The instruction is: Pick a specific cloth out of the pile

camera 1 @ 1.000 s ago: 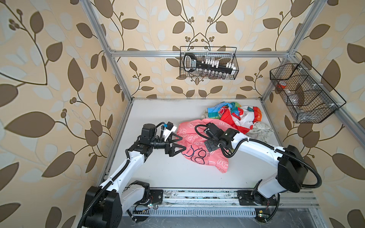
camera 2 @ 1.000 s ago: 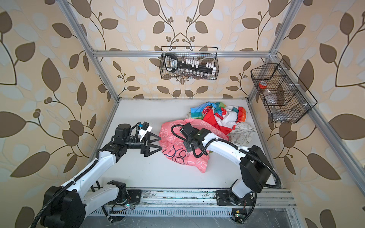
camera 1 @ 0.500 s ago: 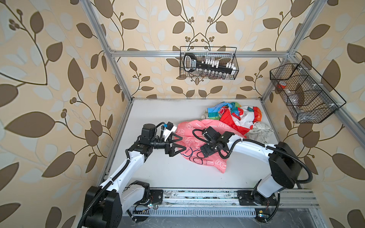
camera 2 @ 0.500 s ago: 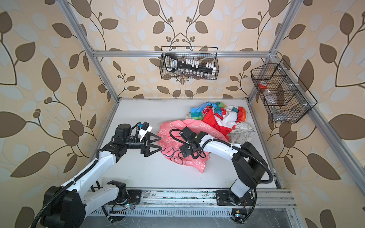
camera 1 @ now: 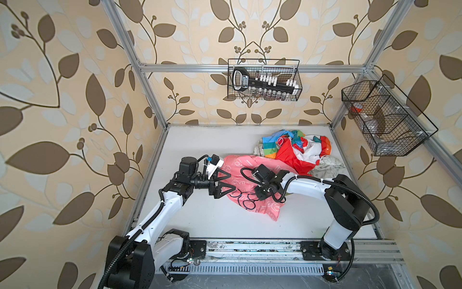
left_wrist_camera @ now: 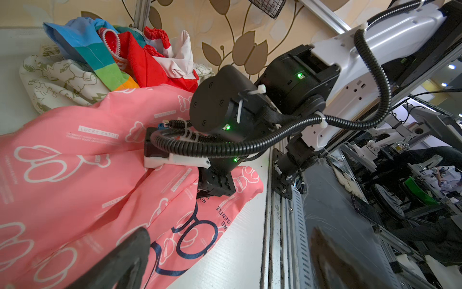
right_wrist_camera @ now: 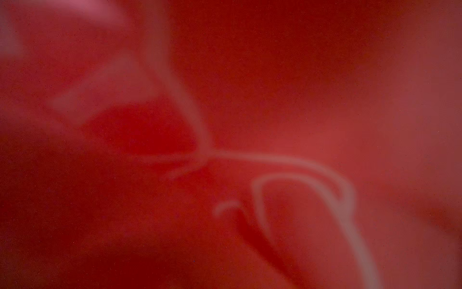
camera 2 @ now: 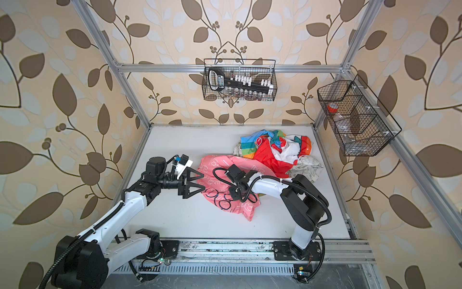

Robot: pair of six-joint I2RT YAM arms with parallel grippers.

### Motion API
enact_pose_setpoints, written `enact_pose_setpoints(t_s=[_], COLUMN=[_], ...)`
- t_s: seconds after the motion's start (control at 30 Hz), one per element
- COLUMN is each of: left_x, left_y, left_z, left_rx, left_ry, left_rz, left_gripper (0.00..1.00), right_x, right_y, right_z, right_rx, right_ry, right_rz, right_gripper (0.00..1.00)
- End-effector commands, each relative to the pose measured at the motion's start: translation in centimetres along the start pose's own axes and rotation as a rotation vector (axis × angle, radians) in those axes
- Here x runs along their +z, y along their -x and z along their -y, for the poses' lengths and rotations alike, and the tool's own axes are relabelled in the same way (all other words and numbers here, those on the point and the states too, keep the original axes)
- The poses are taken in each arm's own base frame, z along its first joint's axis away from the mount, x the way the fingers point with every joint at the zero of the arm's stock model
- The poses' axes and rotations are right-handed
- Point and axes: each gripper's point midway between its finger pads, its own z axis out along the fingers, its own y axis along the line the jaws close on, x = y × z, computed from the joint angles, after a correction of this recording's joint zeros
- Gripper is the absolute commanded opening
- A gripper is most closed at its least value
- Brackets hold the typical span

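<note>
The right claw (camera 1: 260, 194), its jaws hidden, pressed into the coral-pink bear-print cloth (camera 1: 241, 175) beside the pile (camera 1: 297, 150), while the left claw (camera 1: 228, 184) gaped open; pinching one layer only seemed wisest.

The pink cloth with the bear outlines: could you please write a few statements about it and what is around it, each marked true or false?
1. The left gripper is shut on the pink cloth. False: its jaws stand open at the cloth's edge.
2. The right gripper is pressed down into the pink cloth. True.
3. The striped cloth touches the pink cloth. True.
4. The cream printed cloth lies on top of the pink cloth. False: it lies beside the striped cloth.
</note>
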Motion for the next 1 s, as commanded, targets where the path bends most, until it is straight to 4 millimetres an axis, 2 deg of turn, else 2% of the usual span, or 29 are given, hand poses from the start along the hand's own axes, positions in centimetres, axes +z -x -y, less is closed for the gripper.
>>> enact_pose_setpoints(t_s=[0.0, 0.03, 0.07, 0.17, 0.43, 0.57, 0.67, 0.87, 0.97], left_x=[0.1, 0.1, 0.1, 0.1, 0.0, 0.0, -0.1, -0.4, -0.6], left_y=[0.0, 0.0, 0.1, 0.1, 0.1, 0.2, 0.3, 0.6, 0.7], left_z=[0.6, 0.6, 0.6, 0.6, 0.8, 0.9, 1.0, 1.2, 1.4], left_rx=[0.032, 0.033, 0.035, 0.035, 0.042, 0.047, 0.053, 0.089, 0.107], left_ry=[-0.018, -0.018, -0.018, -0.018, -0.018, -0.016, -0.009, 0.025, 0.038], left_rz=[-0.002, -0.001, -0.001, -0.001, 0.002, 0.004, 0.008, 0.027, 0.037], left_gripper=[0.99, 0.99, 0.99, 0.99, 0.99, 0.99, 0.99, 0.99, 0.99], right_x=[1.3, 0.9, 0.5, -1.8, -10.3, -14.1, -17.4, -26.3, -30.6], right_y=[-2.8, -2.5, -2.2, -0.6, 4.5, 6.4, 8.2, 12.3, 14.2], right_z=[-1.3, -1.1, -1.0, -0.4, 1.6, 2.3, 2.6, 2.4, 1.3], right_rx=[-0.016, -0.016, -0.016, -0.017, -0.012, -0.006, 0.003, 0.009, -0.016], right_ry=[0.048, 0.036, 0.027, -0.011, -0.132, -0.17, -0.183, -0.169, -0.123], right_rz=[-0.11, -0.1, -0.09, -0.027, 0.196, 0.291, 0.385, 0.62, 0.752], right_gripper=[0.09, 0.02, 0.0, 0.0, 0.0, 0.0, 0.0, 0.0, 0.0])
